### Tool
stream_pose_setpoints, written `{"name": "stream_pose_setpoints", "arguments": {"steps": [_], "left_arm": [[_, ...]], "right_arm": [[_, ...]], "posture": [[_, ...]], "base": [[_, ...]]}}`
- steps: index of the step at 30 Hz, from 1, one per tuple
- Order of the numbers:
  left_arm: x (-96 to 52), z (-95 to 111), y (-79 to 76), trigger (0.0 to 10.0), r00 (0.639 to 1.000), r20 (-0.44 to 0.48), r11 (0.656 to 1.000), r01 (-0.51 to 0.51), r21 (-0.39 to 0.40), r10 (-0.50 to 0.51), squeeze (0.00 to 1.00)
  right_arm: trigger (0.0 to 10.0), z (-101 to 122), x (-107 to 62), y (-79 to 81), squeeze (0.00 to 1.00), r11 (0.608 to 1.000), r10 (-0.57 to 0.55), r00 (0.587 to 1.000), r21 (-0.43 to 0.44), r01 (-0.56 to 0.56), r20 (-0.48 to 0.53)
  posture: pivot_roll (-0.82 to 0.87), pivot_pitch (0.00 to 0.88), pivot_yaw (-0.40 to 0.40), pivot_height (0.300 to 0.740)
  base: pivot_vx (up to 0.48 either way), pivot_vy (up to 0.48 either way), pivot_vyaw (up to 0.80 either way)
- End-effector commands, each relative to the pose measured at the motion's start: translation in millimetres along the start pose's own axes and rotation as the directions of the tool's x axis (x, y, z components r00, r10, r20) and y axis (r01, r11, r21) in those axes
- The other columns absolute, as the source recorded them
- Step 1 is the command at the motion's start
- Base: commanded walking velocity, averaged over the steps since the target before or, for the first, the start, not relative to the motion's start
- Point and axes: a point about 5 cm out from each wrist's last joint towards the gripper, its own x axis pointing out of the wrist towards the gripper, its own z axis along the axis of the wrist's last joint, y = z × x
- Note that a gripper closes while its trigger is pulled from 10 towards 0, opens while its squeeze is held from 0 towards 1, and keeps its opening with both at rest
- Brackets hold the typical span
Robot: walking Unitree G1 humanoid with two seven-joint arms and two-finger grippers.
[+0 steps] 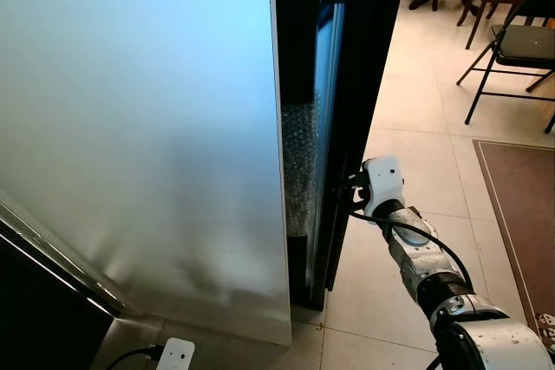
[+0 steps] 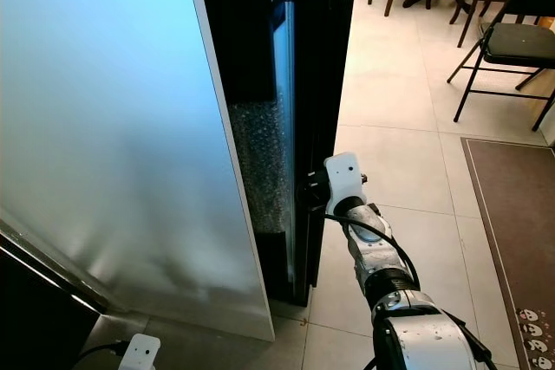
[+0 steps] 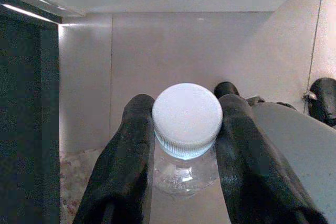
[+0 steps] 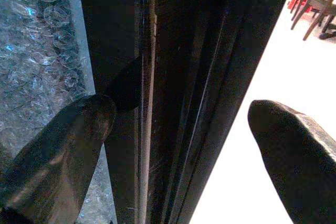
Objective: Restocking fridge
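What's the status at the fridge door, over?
Left gripper shut on bottle. Right gripper open, fingers straddling the black door's edge. Door closed, bubble wrap on the fridge's outer side wall.

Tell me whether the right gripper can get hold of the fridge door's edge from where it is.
Probably yes. The right gripper is open, its fingers straddling the black fridge door edge, with nothing between them. The left gripper is occupied holding a bottle.
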Motion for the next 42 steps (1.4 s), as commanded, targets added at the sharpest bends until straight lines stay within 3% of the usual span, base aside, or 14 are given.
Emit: {"name": "stream_pose_setpoints", "arguments": {"steps": [1,18,27,28,31,39,42], "left_arm": [[-1.5,-7.9,-0.2,10.0,1.0,-0.03,1.0,0.001,0.002,-0.001,0.0],[-2.7,-12.2,1.7,10.0,0.999,-0.038,1.0,-0.006,0.001,0.006,0.0],[-2.9,-12.6,4.1,10.0,0.999,-0.037,1.0,-0.011,0.006,0.011,0.0],[-3.0,-13.0,4.7,10.0,0.999,-0.038,1.0,-0.011,0.008,0.011,0.0],[-3.0,-13.0,5.1,10.0,0.999,-0.038,1.0,-0.01,0.011,0.01,0.0],[-1.9,-8.6,4.8,10.0,1.0,-0.028,1.0,-0.008,0.012,0.008,0.0],[-1.5,-7.3,4.5,10.0,1.0,-0.025,1.0,-0.007,0.011,0.008,0.0]], "right_arm": [[10.0,11.5,-0.2,-16.4,0.0,0.995,-0.1,0.993,-0.001,0.1,0.057],[10.0,-26.2,-36.5,-40.5,0.0,0.946,-0.322,0.946,-0.009,0.323,0.046],[10.0,-57.2,-76.3,-69.3,0.0,0.873,-0.487,0.873,-0.056,0.485,-0.016],[10.0,-63.4,-85.1,-75.5,0.0,0.849,-0.527,0.849,-0.058,0.524,-0.036],[10.0,-70.6,-93.2,-79.7,0.0,0.827,-0.561,0.825,-0.02,0.561,-0.066],[10.0,-73.3,-74.1,-45.7,0.0,0.945,-0.318,0.941,0.036,0.324,-0.114],[10.0,-66.5,-62.2,-34.8,0.0,0.968,-0.245,0.964,0.032,0.249,-0.106]], "posture": [[-0.07,0.049,0.04,0.74],[-0.08,0.046,0.037,0.74],[-0.08,0.033,0.042,0.74],[-0.09,0.03,0.044,0.74],[-0.09,0.028,0.045,0.74],[-0.09,0.033,0.047,0.74],[-0.09,0.037,0.049,0.74]], "base": [[0.0,0.0,0.0],[0.0,0.0,0.0],[0.0,0.0,0.0],[0.0,0.0,0.0],[0.0,0.0,0.0],[0.0,0.0,0.0],[0.0,0.0,0.0]]}}
